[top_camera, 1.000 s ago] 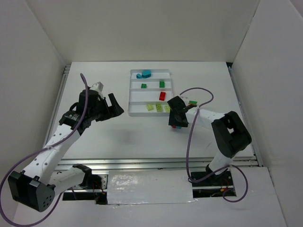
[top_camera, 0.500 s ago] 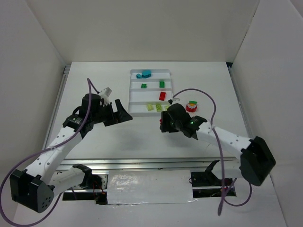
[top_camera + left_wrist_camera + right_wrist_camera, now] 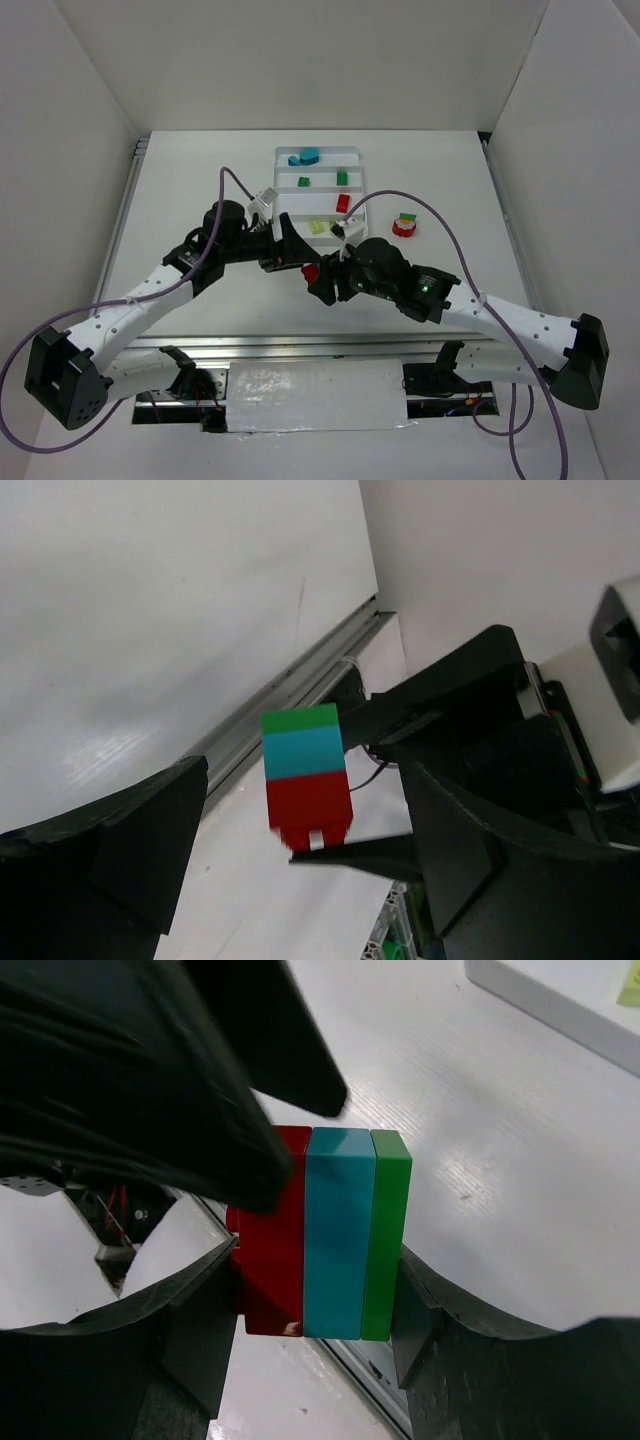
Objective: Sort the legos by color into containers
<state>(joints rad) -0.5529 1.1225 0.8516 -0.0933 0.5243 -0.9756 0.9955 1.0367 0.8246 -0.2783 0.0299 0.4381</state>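
R gripper (image 3: 315,1295) is clamped on a stack of three small plastic bricks, red, teal-blue and green (image 3: 325,1232), w/ one jaw on the red outer face and the other on the green. The stack is held up off the white table (image 3: 200,170), just in front of the near edge of the white rectangular plastic tray (image 3: 277,190). From the top cam only its red end shows, btwn the two grippers. L gripper (image 3: 290,248) reaches in from the left and faces the R one, jaws wide apart. In the L wrist cam the stack sits in the gap btwn its black fingers (image 3: 110,850), green on top, teal mid, red at bottom, w/ clear space on both sides. In the R wrist cam one L finger overlaps the upper-left corner of the red brick; can't tell if it touches. In the tray, far compartment has teal-blue pieces (image 3: 305,157), the next has two dark green bricks (image 3: 342,178) well apart, and the third has one red brick (image 3: 343,203). The nearest compartment has pale yellow-green bricks (image 3: 318,227), partly hidden by arm and cable. A small red-and-green piece (image 3: 405,224) lies on the table right of the tray, near it but not touching.
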